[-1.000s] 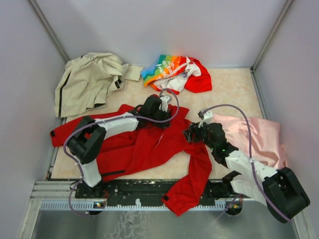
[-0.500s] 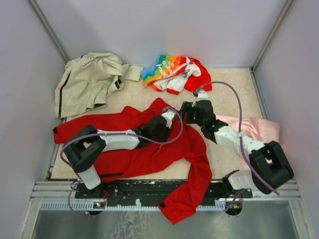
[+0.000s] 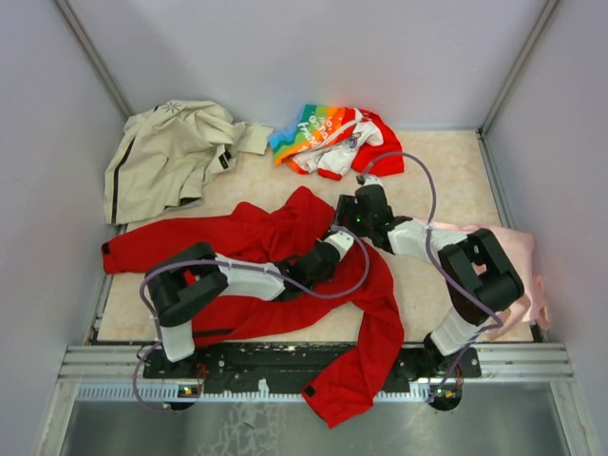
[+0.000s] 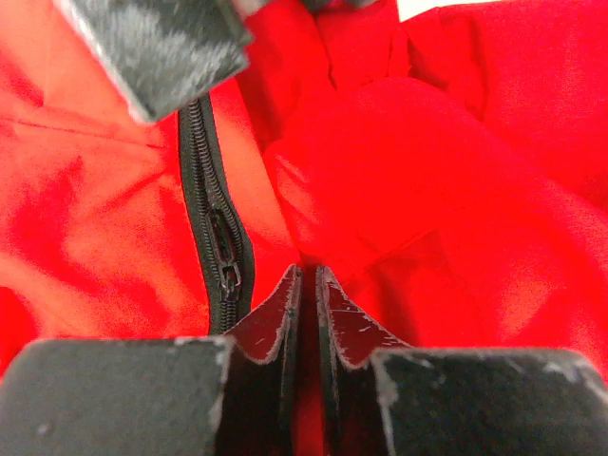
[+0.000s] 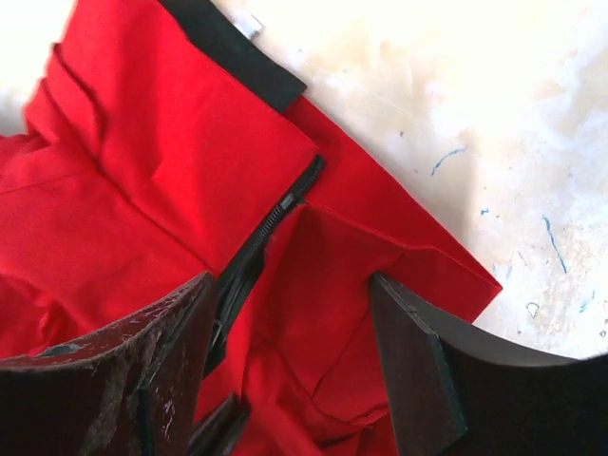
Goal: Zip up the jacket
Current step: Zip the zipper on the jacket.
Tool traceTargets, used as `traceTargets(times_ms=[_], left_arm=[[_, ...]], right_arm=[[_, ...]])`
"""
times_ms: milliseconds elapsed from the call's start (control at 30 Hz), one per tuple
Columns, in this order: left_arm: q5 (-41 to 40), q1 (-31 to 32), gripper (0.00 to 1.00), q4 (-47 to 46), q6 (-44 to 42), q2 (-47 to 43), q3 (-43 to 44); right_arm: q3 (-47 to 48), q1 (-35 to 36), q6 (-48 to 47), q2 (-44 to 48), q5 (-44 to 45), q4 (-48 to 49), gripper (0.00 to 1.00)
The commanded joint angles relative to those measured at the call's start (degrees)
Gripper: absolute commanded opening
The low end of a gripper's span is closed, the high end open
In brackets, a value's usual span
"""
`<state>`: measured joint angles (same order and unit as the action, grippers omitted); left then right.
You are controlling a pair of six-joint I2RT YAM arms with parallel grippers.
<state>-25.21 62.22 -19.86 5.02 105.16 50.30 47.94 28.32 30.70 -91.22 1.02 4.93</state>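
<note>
Red sleeve (image 3: 359,370) of the jacket (image 3: 237,237) droops over the desk's (image 3: 446,161) near edge, bottom centre of the top view. Rest of the jacket lies crumpled across mid frame, its other sleeve stretched toward the left edge. Left arm (image 3: 237,277) lies low over it, left jaws buried in fabric near frame centre. Left wrist view: jaws almost together, a thin fold of red cloth pinched between the fingertips (image 4: 280,318), dark zipper (image 4: 217,228) just to their left. Right arm (image 3: 456,261) folds back from the right side, right jaws just above the left ones, at the jacket's upper edge. Right wrist view: jaws wide apart, straddling a red flap with a zipper end (image 5: 275,218), black band (image 5: 233,47) at the top, bare desk upper right. Pink cloth (image 3: 499,252) lies under the right arm, right side. Far back: beige jacket (image 3: 171,157) upper left, rainbow-printed garment (image 3: 332,138) top centre, both apart from the red one.
</note>
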Motion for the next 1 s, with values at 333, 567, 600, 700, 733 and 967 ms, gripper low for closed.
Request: traceTargets(times_ms=[333, 567, 600, 700, 733, 967], left_arm=[[-8.57, 5.45, 0.16, 1.33, -3.26, 1.32, 2.09], [-4.51, 5.38, 0.34, 6.57, 2.34, -8.85, 0.07], [-3.87, 5.45, 0.37, 7.94, 3.24, -10.72, -0.13], [-3.11, 5.20, 0.48, 11.77, 5.88, -16.52, -0.34], [-3.01, 5.00, 0.50, 13.03, 6.91, -17.90, -0.18], [7.42, -4.40, 0.64, 23.81, 17.60, -19.18, 3.41]], right_arm=[[-10.85, -3.77, 2.62, -0.41, -4.06, 15.70, 0.28], [-22.08, -4.50, 3.17, 2.01, -8.94, 32.19, 0.00], [-23.70, -4.50, 3.29, 1.99, -9.03, 34.95, 0.00], [-28.04, -4.50, 3.20, 1.41, -9.40, 43.28, 0.00], [-29.35, -4.50, 3.26, 0.94, -9.51, 46.49, 0.00], [-35.14, -4.50, 3.33, -2.88, -10.03, 62.30, 0.00]])
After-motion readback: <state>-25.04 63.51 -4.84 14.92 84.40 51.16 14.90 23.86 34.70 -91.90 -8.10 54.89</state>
